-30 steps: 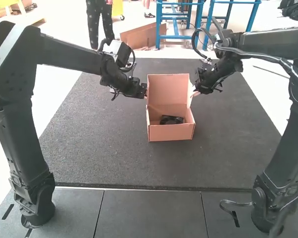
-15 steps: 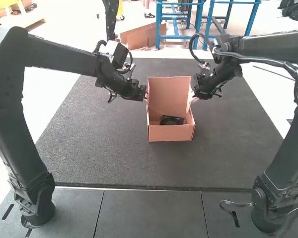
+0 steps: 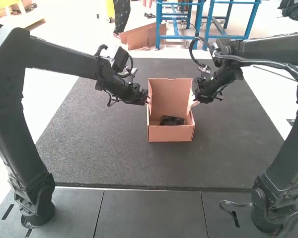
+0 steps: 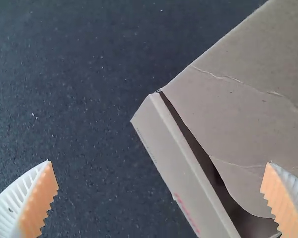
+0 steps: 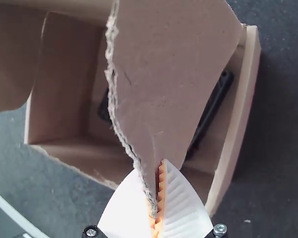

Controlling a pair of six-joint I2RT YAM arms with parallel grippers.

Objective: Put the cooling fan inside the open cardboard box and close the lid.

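Box: cardboard box (image 3: 171,133) sits mid-mat (image 3: 89,139), open on top, front wall twd the camera.
Lid: lid (image 3: 169,91) stands roughly upright off the rear wall, at 12 o'clock of the opening.
Fan: cooling fan (image 3: 171,120) lies inside the box on its floor, a dark shape. In the R wrist view it's partly hidden behind the flap.
L gripper: L gripper (image 3: 143,97) is at the lid's left edge, approx 10 o'clock of the box. It's released, w/ fingers (image 4: 32,201) spread wide and a cardboard edge btwn them. Can't tell if either pad touches it.
R gripper: R gripper (image 3: 195,97) is at approx 2 o'clock of the box. It's clenched on the lid's side flap (image 5: 169,74), w/ the orange pads pinching the flap's ragged edge.
Fan vs L gripper: fan is at approx 5 o'clock from it, down in the box, apart, w/ the box wall btwn.
Fan vs R gripper: fan is at approx 7 o'clock from it, near, below the held flap, not touching.
Mat: dark, speckled, under the box and both grippers.
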